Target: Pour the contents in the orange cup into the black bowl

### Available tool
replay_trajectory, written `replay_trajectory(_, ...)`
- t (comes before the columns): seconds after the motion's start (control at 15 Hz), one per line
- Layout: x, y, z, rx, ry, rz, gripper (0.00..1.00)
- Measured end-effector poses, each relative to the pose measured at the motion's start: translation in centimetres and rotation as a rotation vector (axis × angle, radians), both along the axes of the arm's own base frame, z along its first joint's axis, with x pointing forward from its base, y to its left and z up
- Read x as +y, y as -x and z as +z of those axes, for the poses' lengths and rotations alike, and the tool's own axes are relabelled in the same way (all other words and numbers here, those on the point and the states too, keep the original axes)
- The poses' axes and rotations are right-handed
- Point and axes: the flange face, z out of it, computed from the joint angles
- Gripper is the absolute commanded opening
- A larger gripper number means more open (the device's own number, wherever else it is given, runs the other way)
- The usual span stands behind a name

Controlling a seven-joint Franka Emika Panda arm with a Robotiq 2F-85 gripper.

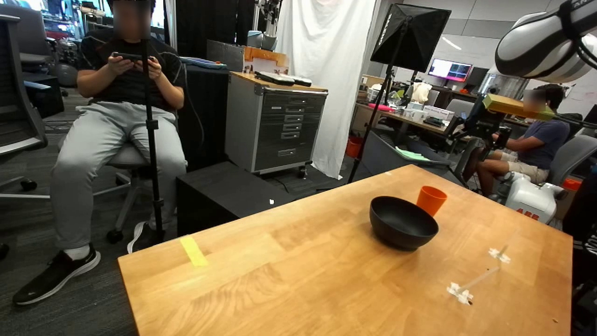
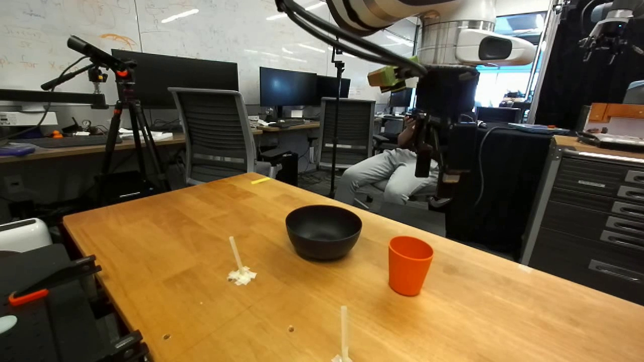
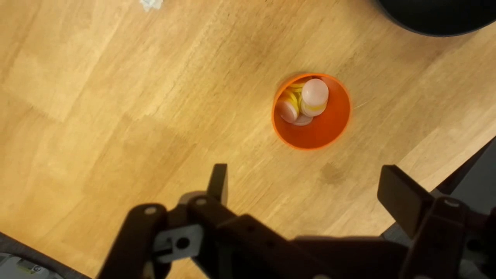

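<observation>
The orange cup [image 1: 431,201] stands upright on the wooden table in both exterior views [image 2: 410,271]. In the wrist view the cup [image 3: 331,128] is seen from above, holding the contents [image 3: 314,93], several pale pinkish-white and yellow round pieces. The black bowl [image 1: 387,233] stands beside the cup, and it also shows in an exterior view [image 2: 323,249]. In the wrist view only part of the bowl [image 3: 441,17] shows, at the top right. My gripper [image 3: 304,170] is open and empty, with its fingers wide apart. It hangs high above the table in both exterior views [image 1: 475,140] [image 2: 435,176], apart from the cup.
Two thin pale sticks [image 2: 236,255] [image 2: 344,327] stand up from white tape patches on the wooden table [image 2: 201,301]. A yellow tape strip [image 1: 193,251] lies near a table corner. A seated person [image 1: 126,102] and a drawer cabinet [image 1: 289,126] are beyond the table.
</observation>
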Motion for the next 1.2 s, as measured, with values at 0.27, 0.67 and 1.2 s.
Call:
replay_trajectory(0.27,0.1,-0.1,-0.9,0.014,-0.003,0.002,1.00)
replay_trajectory(0.67,-0.1,-0.2,-5.7,0.086,-0.015,-0.025,1.00)
replay_trajectory(1.2,-0.5,0.0,-10.1,0.149,-0.014,-0.082,1.00)
